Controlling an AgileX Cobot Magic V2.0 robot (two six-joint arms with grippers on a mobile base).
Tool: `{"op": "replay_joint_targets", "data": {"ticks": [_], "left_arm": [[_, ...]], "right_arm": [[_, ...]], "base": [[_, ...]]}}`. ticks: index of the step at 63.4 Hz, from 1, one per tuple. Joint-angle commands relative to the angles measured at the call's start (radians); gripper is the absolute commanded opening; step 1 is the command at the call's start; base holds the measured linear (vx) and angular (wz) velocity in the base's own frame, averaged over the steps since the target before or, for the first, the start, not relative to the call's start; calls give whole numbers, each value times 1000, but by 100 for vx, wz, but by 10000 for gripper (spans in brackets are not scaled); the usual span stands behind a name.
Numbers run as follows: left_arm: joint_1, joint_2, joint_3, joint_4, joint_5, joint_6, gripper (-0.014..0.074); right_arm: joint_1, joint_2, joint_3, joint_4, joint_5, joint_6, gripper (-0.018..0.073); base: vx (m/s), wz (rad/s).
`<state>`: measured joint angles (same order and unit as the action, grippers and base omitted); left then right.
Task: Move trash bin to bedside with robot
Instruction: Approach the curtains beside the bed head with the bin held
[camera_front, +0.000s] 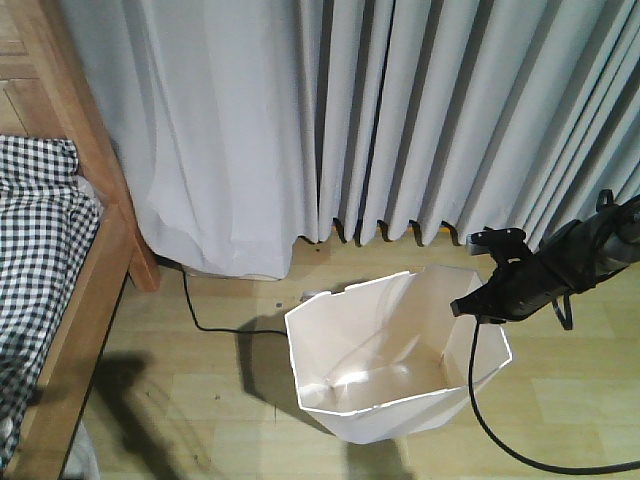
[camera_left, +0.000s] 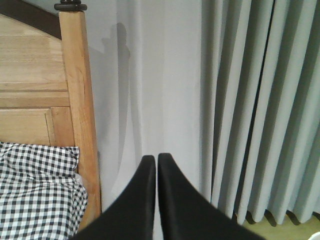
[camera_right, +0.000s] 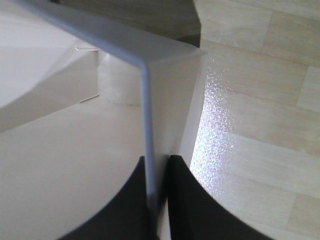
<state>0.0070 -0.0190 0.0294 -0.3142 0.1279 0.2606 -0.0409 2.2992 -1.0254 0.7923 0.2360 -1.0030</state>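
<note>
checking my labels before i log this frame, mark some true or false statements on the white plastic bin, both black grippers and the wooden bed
1. The right gripper is shut on the wall of the white thin-walled plastic trash bin. True.
2. The left gripper holds the black-and-white checked bedding. False: it is shut on nothing.
3. The bin touches the light-brown wooden bed frame. False: bare floor lies between them.
4. Grey pleated curtains hang behind the bin. True.
</note>
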Motion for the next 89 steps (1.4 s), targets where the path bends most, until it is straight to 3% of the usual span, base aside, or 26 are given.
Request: {"op": "replay_joint_targets", "data": {"ticks": [1,47,57,72,89], "left_arm": [[-3,-10,29,-10,-67,-3,-6],[-3,-10,29,-10,-67,-3,-6],[-3,-10,29,-10,-67,-3,-6],[-3,-10,29,-10,-67,-3,-6],[-3,-10,29,-10,-67,-3,-6]], "right_arm": [[-5,-71,-21,38,42,9,-3],[-5,-71,-21,38,38,9,-3],[-5,-55,-21,48,-96,12,-3],[-16,22,-57,117,-150,43,-3],[-107,242,-306,123,119,31,-3]], "base": [[12,1],[4,1],[0,0],[0,0],[0,0]]}}
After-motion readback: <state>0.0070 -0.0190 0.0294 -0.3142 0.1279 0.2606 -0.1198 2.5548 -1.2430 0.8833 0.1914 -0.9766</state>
